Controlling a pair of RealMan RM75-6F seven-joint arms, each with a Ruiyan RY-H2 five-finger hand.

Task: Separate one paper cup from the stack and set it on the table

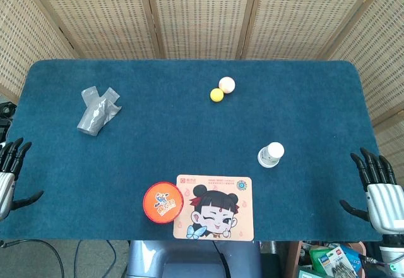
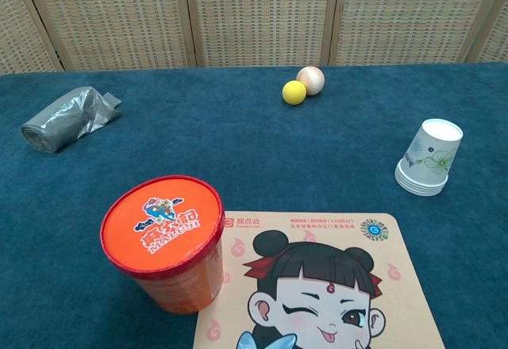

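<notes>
Chest view – cartoon mat (image 2: 317,285) bottom cut off.

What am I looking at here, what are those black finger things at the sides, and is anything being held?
These are two pictures from cameras on a two-armed robot sitting at a table covered in blue cloth. The head view looks down from above; the chest view looks across the table from lower down.

The black finger things are its mechanical hands: the left hand and the right hand, both raised above the table near its edges with fingers spread, holding nothing.

On the cloth lie a stack of paper cups standing upside down, a yellow ball touching a pale ball, a crumpled grey bag, an orange-lidded tub and a cartoon mat beside it. The cups are untouched.
</notes>
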